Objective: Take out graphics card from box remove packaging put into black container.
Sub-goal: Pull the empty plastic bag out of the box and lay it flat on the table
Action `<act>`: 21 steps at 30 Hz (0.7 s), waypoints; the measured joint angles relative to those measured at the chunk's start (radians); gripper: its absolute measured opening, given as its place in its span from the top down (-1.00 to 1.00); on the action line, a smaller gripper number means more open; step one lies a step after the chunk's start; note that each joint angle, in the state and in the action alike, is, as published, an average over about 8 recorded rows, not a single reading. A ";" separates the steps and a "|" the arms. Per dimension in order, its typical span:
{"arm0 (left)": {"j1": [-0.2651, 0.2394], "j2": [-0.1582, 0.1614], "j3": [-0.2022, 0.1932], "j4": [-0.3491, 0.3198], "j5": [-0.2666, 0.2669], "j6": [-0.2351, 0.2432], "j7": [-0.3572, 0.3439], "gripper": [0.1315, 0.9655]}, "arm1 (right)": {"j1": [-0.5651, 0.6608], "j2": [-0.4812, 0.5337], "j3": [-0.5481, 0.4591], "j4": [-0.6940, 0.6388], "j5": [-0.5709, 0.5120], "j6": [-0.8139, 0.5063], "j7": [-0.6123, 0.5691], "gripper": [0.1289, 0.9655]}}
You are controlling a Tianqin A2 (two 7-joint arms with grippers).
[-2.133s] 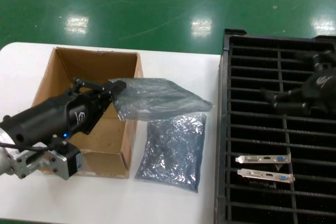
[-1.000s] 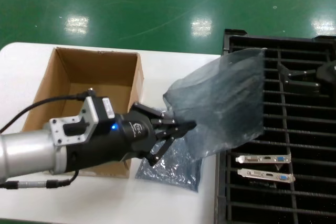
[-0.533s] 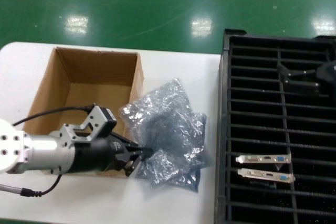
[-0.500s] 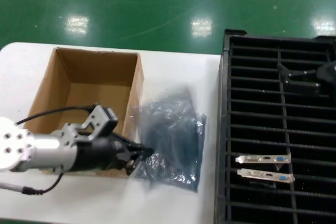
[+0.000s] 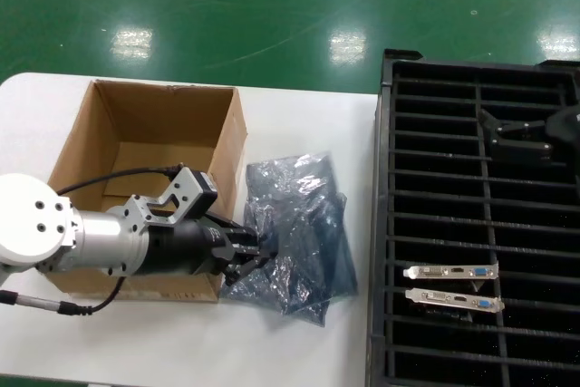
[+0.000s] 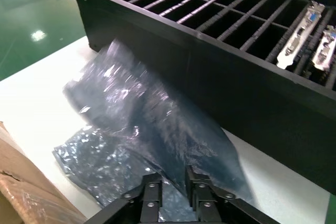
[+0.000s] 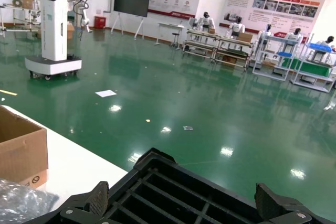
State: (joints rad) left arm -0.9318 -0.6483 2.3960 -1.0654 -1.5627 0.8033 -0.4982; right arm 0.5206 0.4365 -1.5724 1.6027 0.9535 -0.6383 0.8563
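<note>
My left gripper (image 5: 261, 251) is low over the table, just right of the brown box (image 5: 145, 133), shut on a fold of the crinkly grey-blue packaging (image 5: 299, 224). That bag lies draped over a second bag (image 5: 304, 292) on the white table. In the left wrist view the packaging (image 6: 142, 114) rises from between the nearly closed jaws of the left gripper (image 6: 173, 184). Two graphics cards (image 5: 450, 271) (image 5: 455, 296) stand in slots of the black container (image 5: 385, 224). My right gripper (image 5: 517, 129) hovers open over the container's far part, empty.
The open box interior shows only its cardboard floor. The container's tall black wall (image 6: 210, 72) stands close beyond the bags. Green floor lies beyond the table's far edge. In the right wrist view the right gripper (image 7: 184, 203) hangs above the container's corner (image 7: 157, 161).
The left gripper held a bag in the air by the box, swung it up toward the container, then brought it down onto the bag lying on the table. The right gripper shifted slightly.
</note>
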 joint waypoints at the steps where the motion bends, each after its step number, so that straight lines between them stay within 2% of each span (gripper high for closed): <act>1: 0.003 0.002 -0.013 0.000 0.006 0.006 0.002 0.81 | 0.000 0.000 0.000 0.000 0.000 0.000 0.000 -1.00; 5: 0.018 0.002 -0.068 -0.023 0.025 0.029 0.006 0.68 | 0.000 0.000 0.000 0.000 0.000 0.000 0.000 -1.00; 9: 0.043 -0.019 -0.125 -0.090 0.028 0.049 0.001 0.56 | 0.000 0.000 0.000 0.000 0.000 0.000 0.000 -1.00; 16: 0.110 -0.098 -0.232 -0.289 0.007 0.075 -0.028 0.18 | 0.000 0.000 0.000 0.000 0.000 0.000 0.000 -1.00; 17: 0.122 -0.111 -0.249 -0.320 0.006 0.073 -0.029 0.18 | 0.000 0.000 0.000 0.000 0.000 0.000 0.000 -1.00; 20: 0.163 -0.149 -0.308 -0.405 0.019 0.041 -0.021 0.18 | 0.000 0.000 0.000 0.000 0.000 0.000 0.000 -1.00; 21: 0.180 -0.161 -0.332 -0.433 0.030 0.021 -0.015 0.12 | 0.000 0.000 0.000 0.000 0.000 0.000 0.000 -1.00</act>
State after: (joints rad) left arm -0.7520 -0.8094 2.0640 -1.4982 -1.5323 0.8247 -0.5128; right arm 0.5206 0.4365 -1.5724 1.6027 0.9535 -0.6383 0.8563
